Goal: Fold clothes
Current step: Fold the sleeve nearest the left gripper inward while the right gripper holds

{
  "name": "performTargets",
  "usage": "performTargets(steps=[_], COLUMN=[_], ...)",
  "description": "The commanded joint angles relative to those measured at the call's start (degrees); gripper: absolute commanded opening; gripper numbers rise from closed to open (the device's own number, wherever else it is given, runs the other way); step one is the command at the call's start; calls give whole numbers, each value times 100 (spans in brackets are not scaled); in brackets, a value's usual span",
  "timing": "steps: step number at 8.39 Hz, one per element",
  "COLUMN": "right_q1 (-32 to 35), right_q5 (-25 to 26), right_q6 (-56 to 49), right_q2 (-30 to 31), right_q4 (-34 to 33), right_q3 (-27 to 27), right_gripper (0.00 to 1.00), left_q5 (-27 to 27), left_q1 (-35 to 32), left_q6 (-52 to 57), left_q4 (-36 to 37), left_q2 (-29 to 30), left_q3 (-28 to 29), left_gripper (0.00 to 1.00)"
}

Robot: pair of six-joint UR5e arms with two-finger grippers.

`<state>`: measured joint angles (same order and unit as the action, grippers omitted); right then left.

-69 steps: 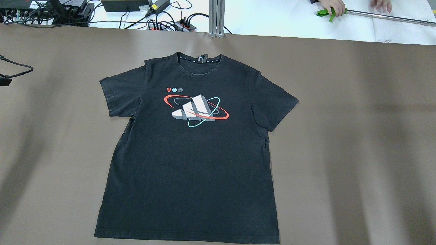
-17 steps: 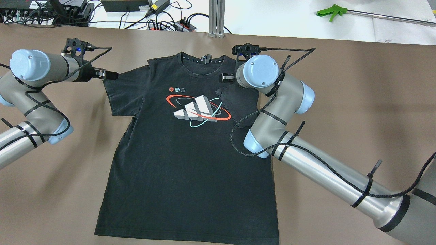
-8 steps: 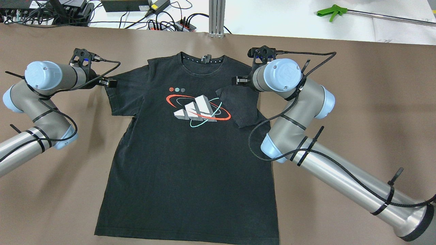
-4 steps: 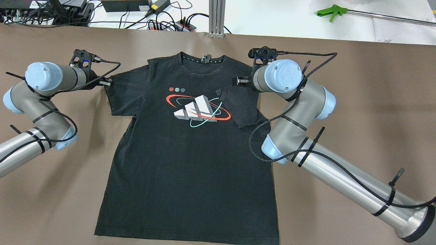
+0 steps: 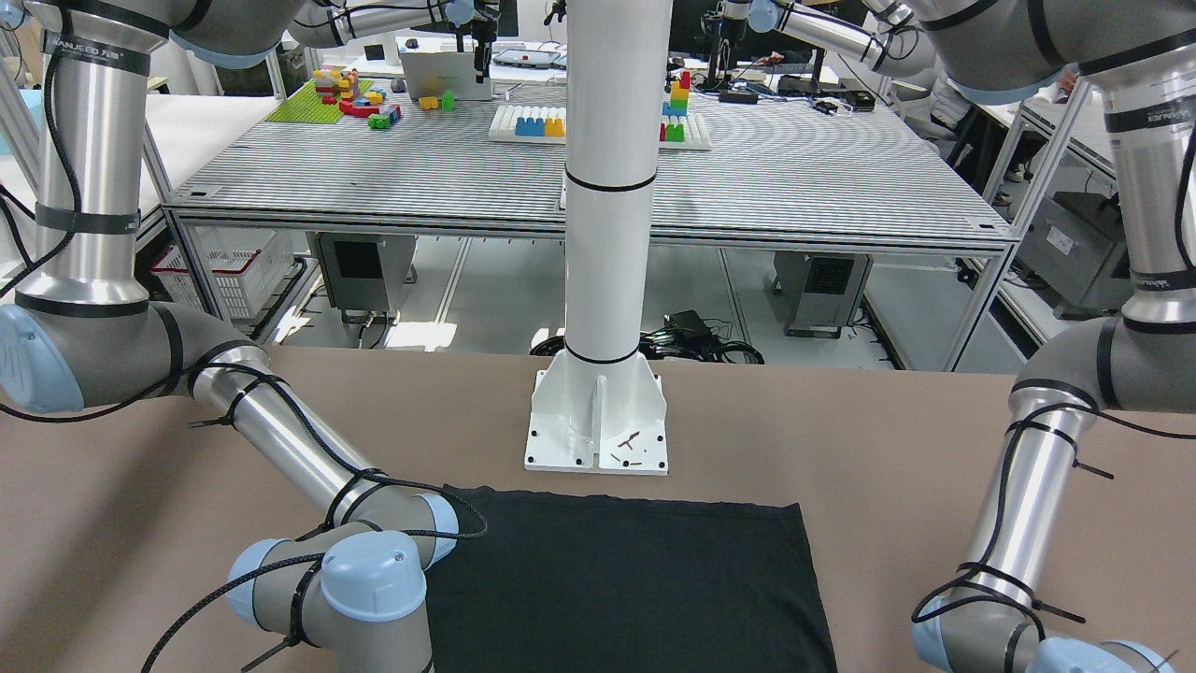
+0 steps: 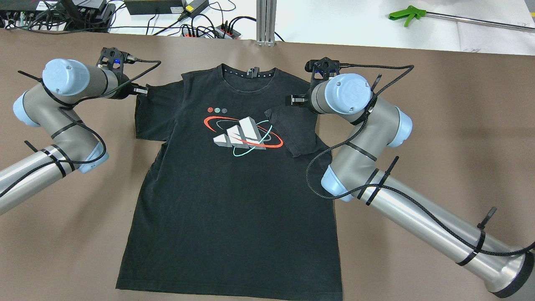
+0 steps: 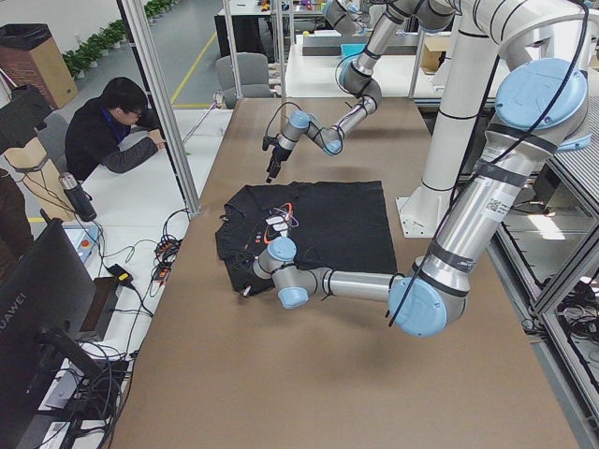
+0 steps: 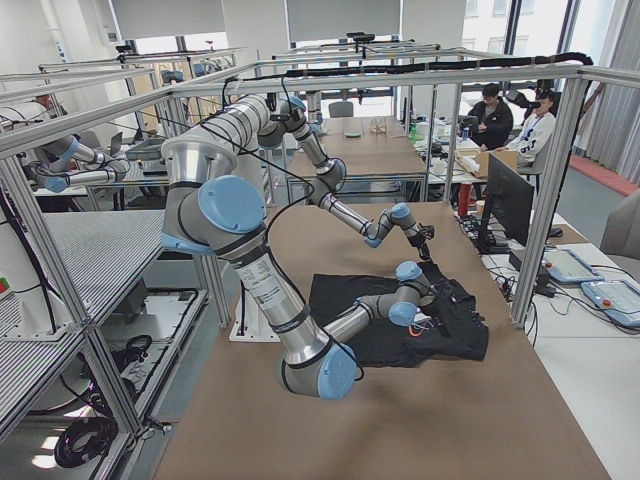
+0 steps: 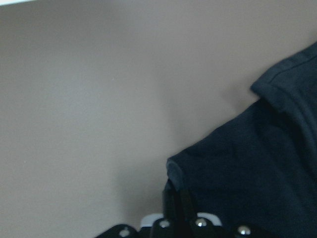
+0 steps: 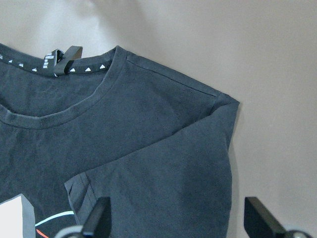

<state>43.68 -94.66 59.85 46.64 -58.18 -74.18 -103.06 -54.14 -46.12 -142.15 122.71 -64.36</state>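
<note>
The clothes (image 6: 234, 200) are one black T-shirt with a white, red and teal print, lying face up on the brown table (image 6: 439, 125). Its right sleeve (image 6: 294, 131) is folded in over the chest. My right gripper (image 6: 291, 100) hovers open just above that fold; the right wrist view shows its fingers (image 10: 99, 218) spread wide over the shoulder with nothing between them. My left gripper (image 6: 143, 89) is shut on the edge of the left sleeve (image 6: 152, 113). In the left wrist view that sleeve hem (image 9: 173, 171) runs into the closed fingers.
A white pillar base (image 5: 598, 421) stands just behind the shirt's hem. Beyond the collar are an aluminium post (image 6: 266, 21), cables and power strips (image 6: 200, 27), and a green-handled grabber (image 6: 405, 16) on a white surface. A person (image 7: 112, 131) sits past the table's far edge.
My left gripper has moved right and toward the table's far edge, pulling the left sleeve's edge inward. The right arm has held still above the folded right sleeve.
</note>
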Motion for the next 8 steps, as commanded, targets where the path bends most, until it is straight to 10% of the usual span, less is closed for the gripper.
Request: performTargets(steps=[1,3,5,6,7,8], right_q1=[0,0,0,0,0,0], right_q5=[0,0,0,9,26,26], right_q6=[-9,-9,-18,-18,-9,0], right_q2=[-5,56,231,232,249,258], right_q4=[9,9,9,9,9,9], right_q3=[9,-35,-219,-220,-220,-228], right_gripper=[94,94,94,94,94,94], left_q5=[-110,536,954,1233,1766,1789], left_q1=[-1,751,1054,1089,1142,1142], left_q6=[-596,-1536,-1996,-2032,-1954,-1971], left_q4=[2070,2489,2526,2334,1932,1675], left_q2=[121,629,1768,1974,1950,1984], left_q3=[-1591,-1694,-417,68,334,476], left_gripper=[0,0,0,28,94,95])
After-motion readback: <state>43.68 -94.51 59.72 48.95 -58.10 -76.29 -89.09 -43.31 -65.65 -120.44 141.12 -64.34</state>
